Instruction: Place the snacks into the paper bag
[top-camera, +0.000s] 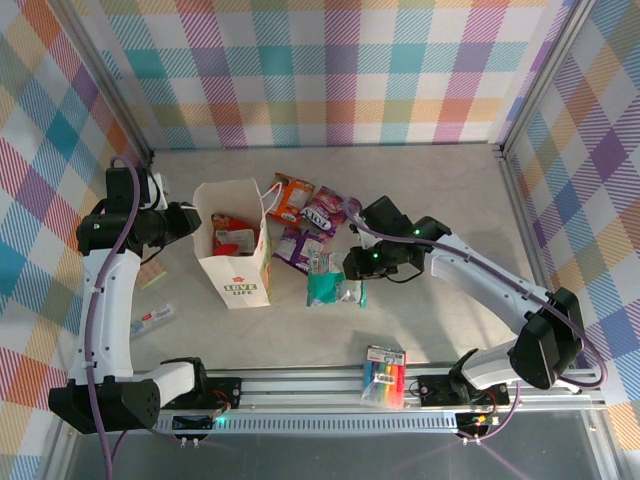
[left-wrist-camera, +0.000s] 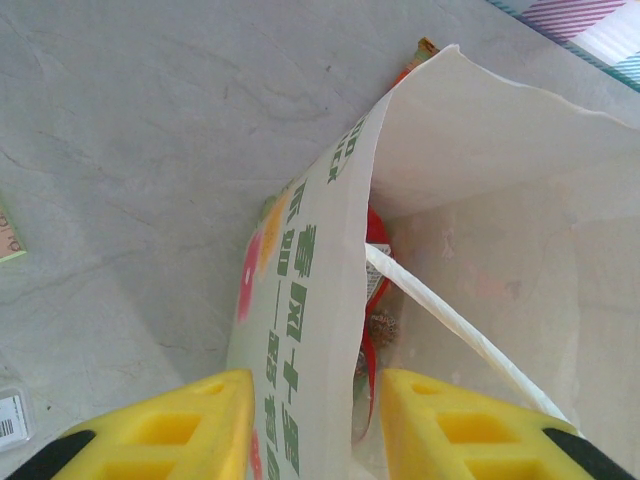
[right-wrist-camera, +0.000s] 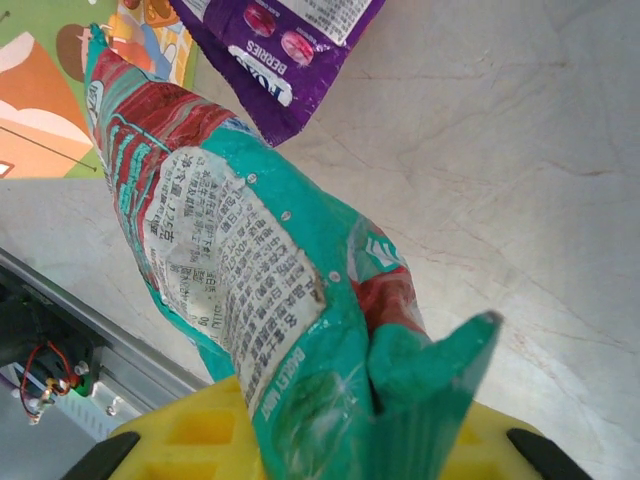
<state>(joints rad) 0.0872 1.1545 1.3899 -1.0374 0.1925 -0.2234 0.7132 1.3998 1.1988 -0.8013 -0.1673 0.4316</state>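
The white paper bag (top-camera: 237, 283) stands open at the left centre, with the large red packet (top-camera: 234, 238) inside. My left gripper (top-camera: 200, 222) is open and straddles the bag's left wall (left-wrist-camera: 310, 300); the red packet (left-wrist-camera: 375, 290) and a handle (left-wrist-camera: 440, 312) show inside. My right gripper (top-camera: 352, 267) is shut on the teal packet (top-camera: 330, 287), which hangs crumpled from the jaws (right-wrist-camera: 250, 260) just right of the bag. On the table behind lie the orange packet (top-camera: 290, 197), the pink-purple packet (top-camera: 323, 208) and the small purple packet (top-camera: 297, 246), also seen at the top of the right wrist view (right-wrist-camera: 290, 45).
A rainbow-striped marker pack (top-camera: 385, 377) lies by the front rail. Left of the bag sit a small card (top-camera: 152, 275) and a clear wrapped item (top-camera: 152, 320). The bag's cartoon-printed face (right-wrist-camera: 40, 110) is close to the teal packet. Checked walls enclose the table.
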